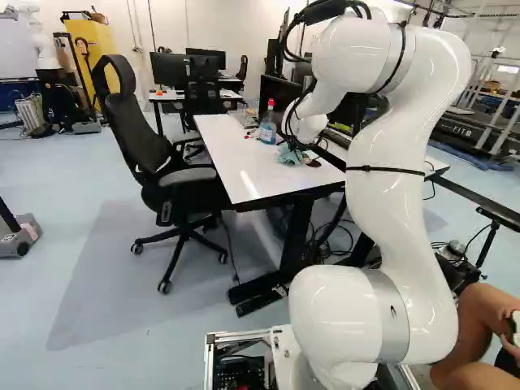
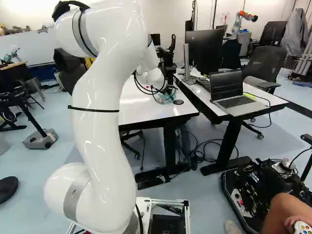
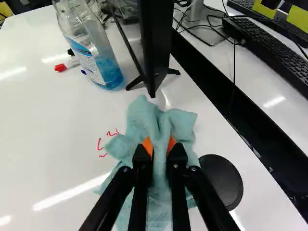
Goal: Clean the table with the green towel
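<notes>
"Green towel (image 3: 159, 120), where exactly?"

"Between the two fingers of the end effector (image 1: 299, 146), and also under and just ahead of it. Gathered up into a ridge at the grip, spread in loose folds around that, down on the white tabletop (image 3: 43, 130)."

"And the grip itself? Open or closed?"

"Closed on the cloth. Only a narrow gap from one orange pad (image 3: 147, 145) to the other, filled with bunched towel. Held from both sides."

"Anything close by?"

"On one side of the end effector, just beside the towel, a flat black disc (image 3: 222, 182). On the opposite side, slightly ahead of the fingertips and near the towel's edge, a few red marks (image 3: 106, 140) on the white surface."

"Further ahead?"

"Straight ahead of the end effector, past the towel, a dark upright panel (image 3: 155, 43) on splayed feet. Ahead and over towards the side of the marks, a clear bottle (image 3: 91, 53) with blue liquid low inside, standing upright. Just beside that bottle, lying down, a red-tipped marker (image 3: 66, 65)."

"And out past the disc's side?"

"A dark gap along the tabletop's edge, then a second white surface (image 3: 269, 91) with a black keyboard (image 3: 274, 50), well apart from the end effector."
</notes>
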`<state>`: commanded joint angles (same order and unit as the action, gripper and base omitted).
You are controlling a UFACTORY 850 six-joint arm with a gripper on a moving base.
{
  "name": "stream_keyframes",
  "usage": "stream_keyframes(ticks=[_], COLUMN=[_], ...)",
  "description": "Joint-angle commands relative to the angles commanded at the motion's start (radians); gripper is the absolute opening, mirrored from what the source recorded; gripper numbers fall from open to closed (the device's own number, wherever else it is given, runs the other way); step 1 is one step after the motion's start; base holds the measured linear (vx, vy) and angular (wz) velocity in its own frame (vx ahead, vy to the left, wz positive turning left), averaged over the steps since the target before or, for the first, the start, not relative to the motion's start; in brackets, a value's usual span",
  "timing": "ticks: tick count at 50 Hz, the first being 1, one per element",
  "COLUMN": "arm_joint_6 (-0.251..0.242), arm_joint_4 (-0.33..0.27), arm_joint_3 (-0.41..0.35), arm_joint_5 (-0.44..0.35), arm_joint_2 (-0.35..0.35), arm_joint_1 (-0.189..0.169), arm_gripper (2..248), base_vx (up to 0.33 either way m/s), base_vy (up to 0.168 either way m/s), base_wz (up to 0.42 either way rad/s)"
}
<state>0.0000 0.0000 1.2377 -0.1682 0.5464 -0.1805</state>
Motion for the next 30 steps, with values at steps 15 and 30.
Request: stream_keyframes(ticks=[15, 30], arm_joint_6=[0.000, 0.000], arm_joint_4=[0.000, 0.000], arm_joint_3=[0.000, 0.000], arm_joint_5=[0.017, 0.041], arm_joint_2=[0.000, 0.000], arm_joint_1=[0.000, 0.000], arm_gripper=[49, 49], base_vx=[0.000, 0.000], base_vy=[0.000, 0.000], base_wz=[0.000, 0.000])
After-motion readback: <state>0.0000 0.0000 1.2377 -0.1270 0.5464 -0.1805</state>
